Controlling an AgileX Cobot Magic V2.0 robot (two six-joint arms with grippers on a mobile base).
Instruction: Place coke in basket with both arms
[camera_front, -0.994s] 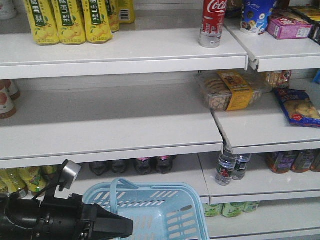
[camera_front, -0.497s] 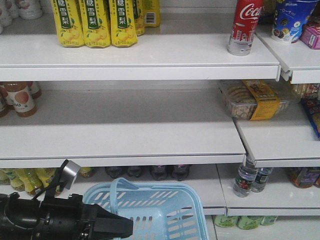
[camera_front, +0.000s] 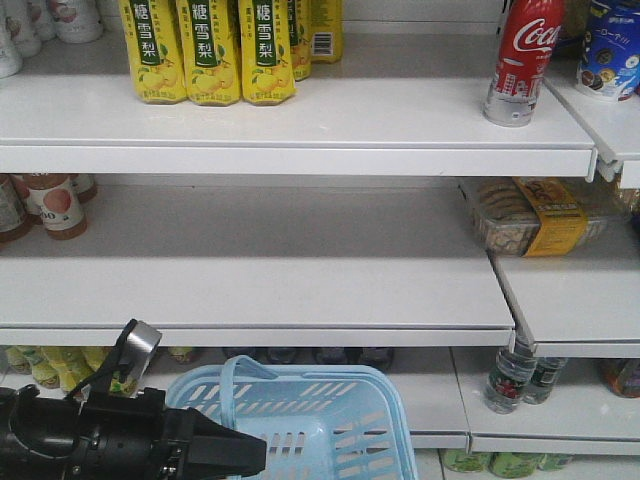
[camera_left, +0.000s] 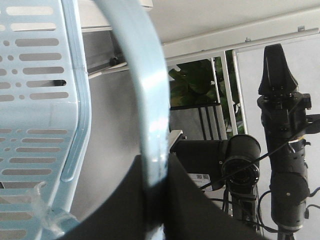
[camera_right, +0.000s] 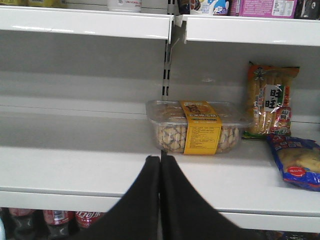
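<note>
One coke (camera_front: 524, 60) shows on my front view, standing on the top shelf (camera_front: 300, 120) at the far right, just short of that shelf's right end. Its long axis is vertical: the silvery base is down on the board, the red body with white script is above it, and the neck points up past the frame's edge. A row of yellow pear-drink bottles (camera_front: 210, 50) stands well apart from it to the left. Near me, low in the view, is the basket (camera_front: 330, 420), its open top facing up. My left gripper (camera_left: 155, 167) is clamped on a loop handle (camera_left: 150, 100) of it, the blue strap running between the black fingers. My right gripper (camera_right: 160, 161) has its fingers pressed together on nothing. It hovers before the middle shelf (camera_right: 75, 170), pointed at a clear cookie box (camera_right: 192, 127) with a yellow band.
</note>
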